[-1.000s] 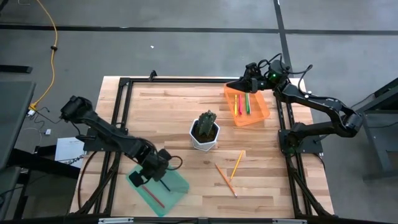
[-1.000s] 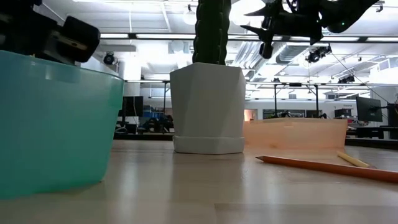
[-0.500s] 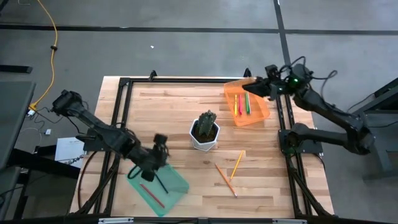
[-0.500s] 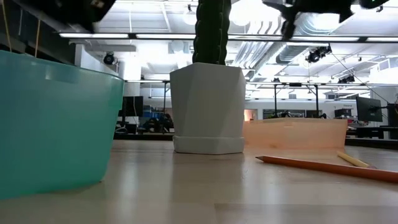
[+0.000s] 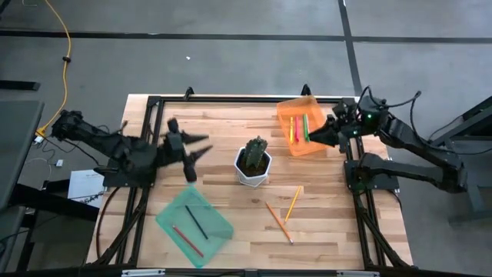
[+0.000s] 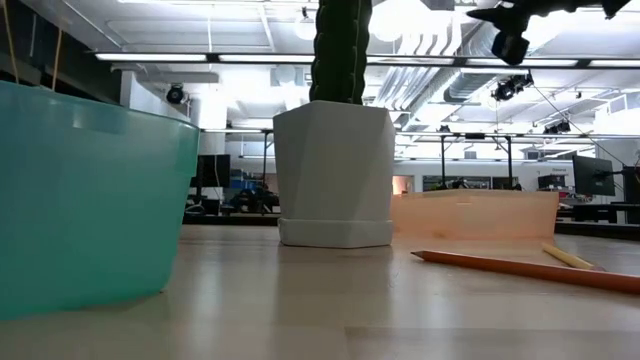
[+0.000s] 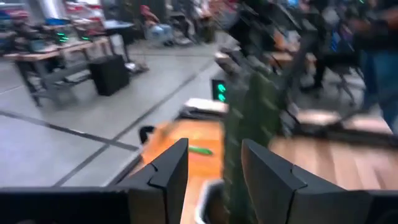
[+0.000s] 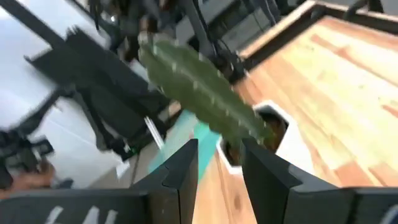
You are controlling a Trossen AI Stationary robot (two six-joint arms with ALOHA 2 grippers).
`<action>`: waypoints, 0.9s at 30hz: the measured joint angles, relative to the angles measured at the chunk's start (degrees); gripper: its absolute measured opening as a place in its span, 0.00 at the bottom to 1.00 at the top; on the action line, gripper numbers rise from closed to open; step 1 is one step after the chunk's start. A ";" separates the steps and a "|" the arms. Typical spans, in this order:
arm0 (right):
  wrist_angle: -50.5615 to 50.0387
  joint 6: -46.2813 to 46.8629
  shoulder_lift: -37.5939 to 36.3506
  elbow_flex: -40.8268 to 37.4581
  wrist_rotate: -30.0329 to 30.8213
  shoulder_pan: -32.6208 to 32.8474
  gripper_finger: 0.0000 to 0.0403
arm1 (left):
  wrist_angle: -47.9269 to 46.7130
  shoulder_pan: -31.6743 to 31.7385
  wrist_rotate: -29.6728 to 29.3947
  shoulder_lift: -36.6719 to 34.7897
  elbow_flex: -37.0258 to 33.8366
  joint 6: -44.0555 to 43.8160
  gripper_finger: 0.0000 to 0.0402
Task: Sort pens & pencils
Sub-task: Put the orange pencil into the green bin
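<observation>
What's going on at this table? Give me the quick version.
Two robot arms are sorting pens and pencils into trays. The teal tray at the front left holds a red pencil and a dark pencil. The orange tray at the back right holds three pens. An orange pencil and a yellow pencil lie loose on the table in front of the potted cactus. The left gripper hangs open left of the cactus, holding nothing. The right gripper is open and empty above the orange tray's right edge.

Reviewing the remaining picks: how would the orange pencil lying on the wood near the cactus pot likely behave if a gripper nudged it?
The orange pencil looks thin, straight and rigid, so it would probably slide or pivot rather than bend. Lying flat on the smooth table, it may roll sideways. It sits close to the yellow-orange pencil, so a nudge could shift both.
</observation>
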 joint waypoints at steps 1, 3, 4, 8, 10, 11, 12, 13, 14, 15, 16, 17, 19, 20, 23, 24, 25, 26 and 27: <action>-1.00 -0.51 -0.28 0.00 0.79 1.28 0.28 | 0.46 1.17 0.08 -0.72 0.05 0.31 0.34; -2.57 -1.14 -0.46 0.00 2.42 4.46 0.28 | 0.19 3.22 0.98 -2.22 -0.03 0.29 0.34; -3.67 -1.61 -0.45 0.00 2.97 6.35 0.28 | 0.28 4.19 1.86 -2.83 -0.03 0.10 0.34; -9.22 -2.35 0.13 0.00 7.74 15.68 0.28 | 0.43 6.31 2.96 -4.93 -0.01 -0.75 0.34; -11.45 -2.82 0.69 0.00 11.52 21.44 0.28 | 0.18 6.25 2.95 -5.75 -0.05 -0.97 0.34; -12.11 -2.79 1.23 0.00 13.46 24.51 0.28 | 0.33 6.22 2.96 -5.98 -0.05 -1.11 0.34; -12.20 -2.76 1.88 0.00 15.26 27.39 0.28 | 0.40 6.23 2.94 -6.23 -0.03 -1.29 0.34; -11.90 -2.74 2.63 0.00 17.26 30.22 0.28 | 0.29 6.21 2.99 -6.50 -0.03 -1.41 0.34; -11.66 -2.77 3.54 0.00 19.51 33.12 0.28 | 0.14 6.17 3.03 -6.66 -0.03 -1.45 0.34; -11.72 -2.97 4.53 0.00 21.81 35.78 0.28 | 0.23 6.16 3.42 -6.71 -0.03 -1.55 0.34; -11.87 -3.24 5.81 0.00 24.07 38.21 0.28 | 0.30 6.17 3.88 -6.77 -0.03 -1.74 0.34; -11.84 -3.46 7.32 0.00 25.88 40.42 0.28 | 0.17 6.17 4.56 -6.87 -0.03 -2.00 0.34; -11.86 -3.64 10.77 0.00 27.68 44.20 0.28 | 0.16 6.19 6.15 -6.94 -0.03 -2.53 0.34; -11.82 -3.62 12.58 0.00 28.07 45.78 0.28 | 0.14 6.19 7.03 -6.98 -0.03 -2.55 0.34; -11.95 -3.18 18.73 0.08 29.22 50.14 0.28 | 0.11 6.17 10.67 -6.98 -0.03 -2.86 0.34; -12.34 -3.20 20.90 0.58 29.91 51.39 0.28 | 0.12 6.17 12.02 -6.98 -0.03 -2.96 0.34; -12.59 -3.20 23.19 1.51 30.62 52.50 0.28 | 0.12 6.17 13.40 -6.98 -0.03 -3.23 0.34; -12.92 -3.21 25.40 2.86 31.84 53.54 0.28 | 0.11 6.17 14.74 -6.98 -0.03 -3.41 0.34; -13.43 -3.31 27.52 4.55 33.17 54.44 0.28 | 0.01 6.17 16.11 -6.98 -0.03 -3.75 0.34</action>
